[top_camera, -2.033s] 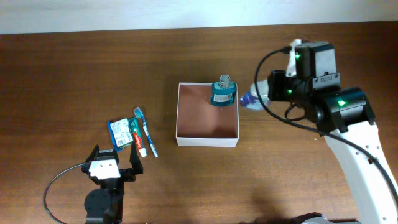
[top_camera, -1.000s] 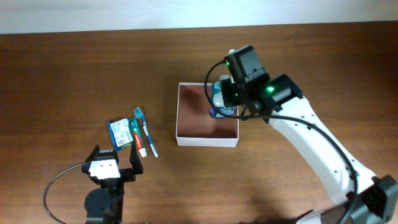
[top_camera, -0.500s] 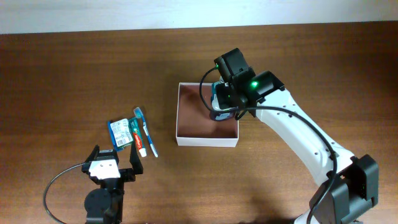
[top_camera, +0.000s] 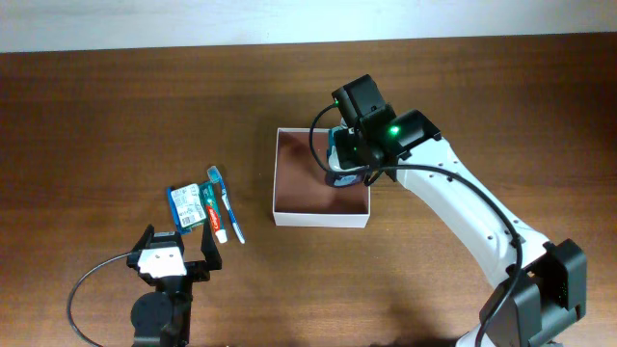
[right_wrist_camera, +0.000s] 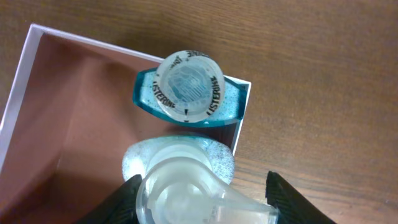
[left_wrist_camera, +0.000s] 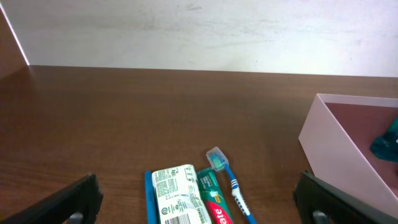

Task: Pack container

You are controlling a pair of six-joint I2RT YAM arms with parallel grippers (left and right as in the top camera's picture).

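Note:
The container [top_camera: 276,183], a square white-walled box with a reddish-brown inside, sits at the table's middle; it also shows in the left wrist view [left_wrist_camera: 329,146] and the right wrist view [right_wrist_camera: 18,106]. A teal Listerine bottle [right_wrist_camera: 188,84] stands upright in its far right corner. My right gripper [top_camera: 352,159] is over that corner, shut on a clear speckled bottle [right_wrist_camera: 180,180] with a flip cap, held upright inside the container beside the teal bottle. My left gripper [top_camera: 177,253] is open and empty near the front left, just short of the toiletries.
A toothbrush [top_camera: 228,207], a toothpaste tube [top_camera: 214,214] and a blue and white packet [top_camera: 187,207] lie side by side left of the container, also in the left wrist view, packet [left_wrist_camera: 174,193]. A white wall runs along the table's far edge.
My right arm swung left from beside the container, carrying the clear bottle over its far right corner and down beside the teal bottle. It has held still for the last half second. The left arm has not moved.

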